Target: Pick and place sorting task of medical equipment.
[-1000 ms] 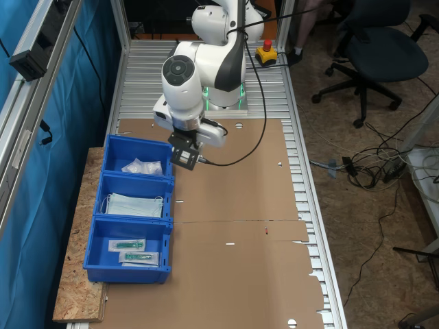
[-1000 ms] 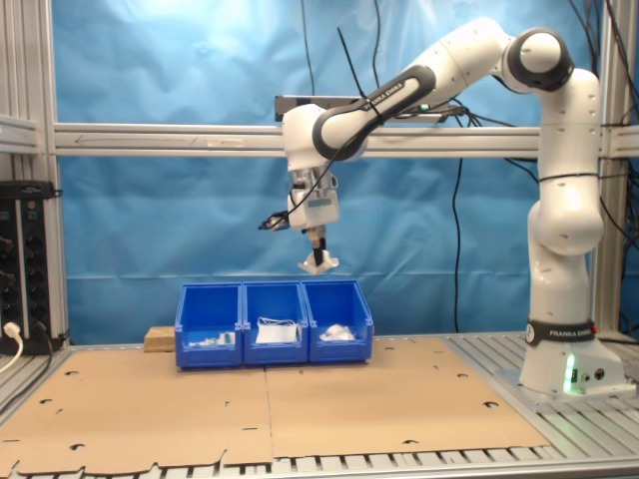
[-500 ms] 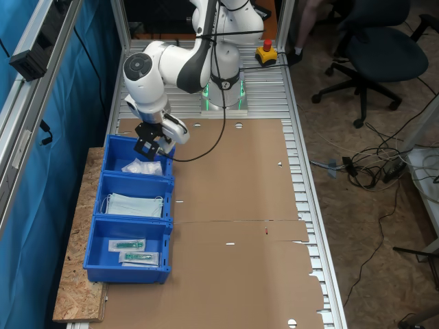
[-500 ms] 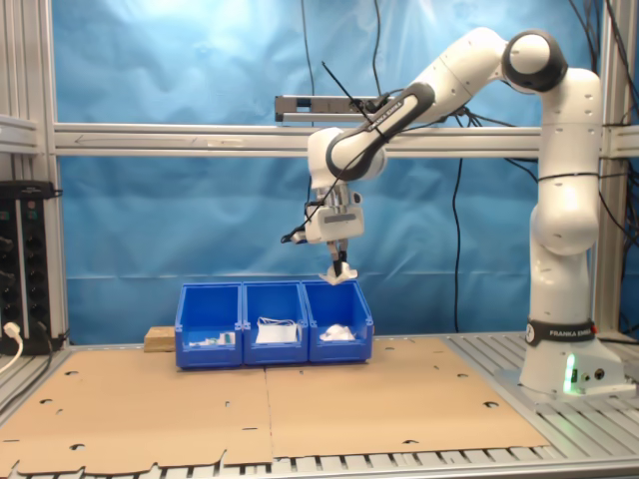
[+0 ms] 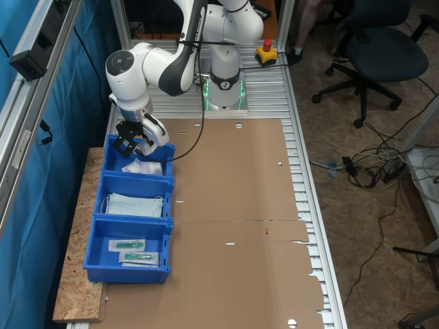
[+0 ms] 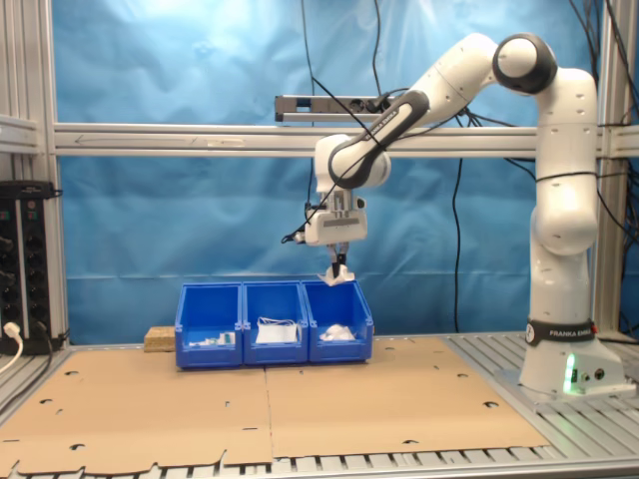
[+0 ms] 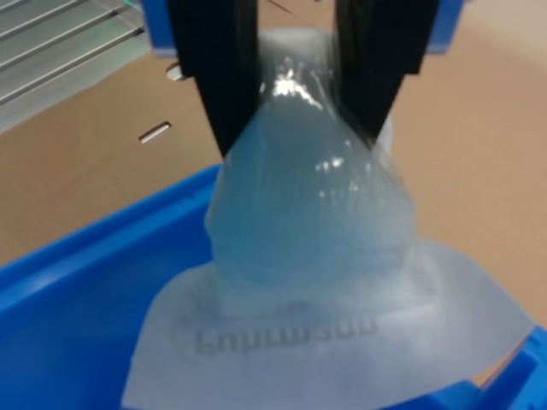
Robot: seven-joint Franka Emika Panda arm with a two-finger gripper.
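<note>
Clamped between the claw's [image 7: 295,81] two black fingers [image 7: 218,68] is a white sealed packet [image 7: 316,282], its rounded bulge pinched at the top and its flat crinkly edge hanging below. In the second exterior view the claw [image 6: 337,271] hangs at frame centre, just above the end compartment of the blue bin [image 6: 275,344]. In the first exterior view, upper left, more white packets [image 5: 142,167] lie in that compartment, on the tabletop [image 5: 233,205].

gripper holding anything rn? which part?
Yes. The gripper is shut on a white sealed packet, its fingers pinching the raised bulge in the packet's middle, above the end blue bin.
</note>
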